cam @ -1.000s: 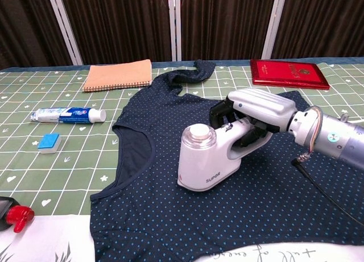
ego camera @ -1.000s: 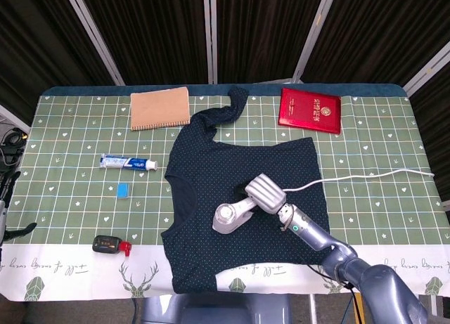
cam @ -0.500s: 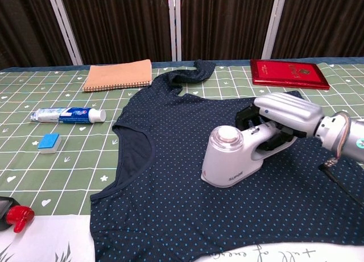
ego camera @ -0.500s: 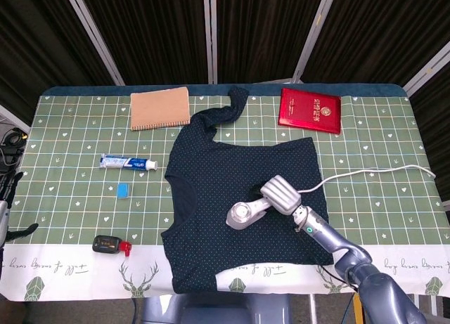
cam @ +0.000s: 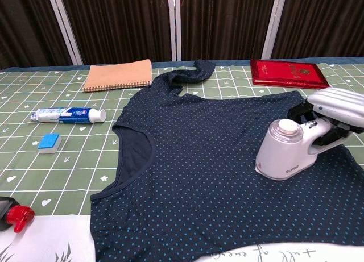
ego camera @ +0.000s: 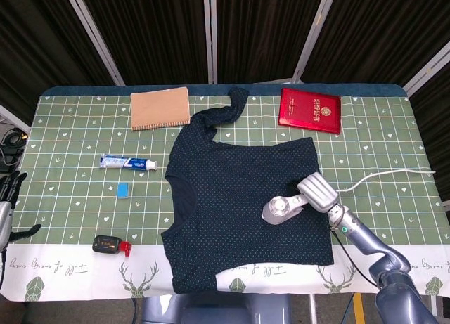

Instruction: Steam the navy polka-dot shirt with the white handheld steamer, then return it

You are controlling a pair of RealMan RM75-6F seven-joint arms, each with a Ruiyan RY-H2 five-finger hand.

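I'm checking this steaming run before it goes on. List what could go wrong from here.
1. The white handheld steamer, gripped by the right hand, sits close to the right edge of the navy polka-dot shirt; it may slide onto the green checked tablecloth.
2. The white power cord trails over the table's right side and could snag or drag on the steamer.

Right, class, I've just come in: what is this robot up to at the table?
The robot's right hand grips the handle of the white handheld steamer, which rests on the navy polka-dot shirt near its right edge. The shirt lies flat on the table. The left hand sits at the table's left edge, holding nothing.
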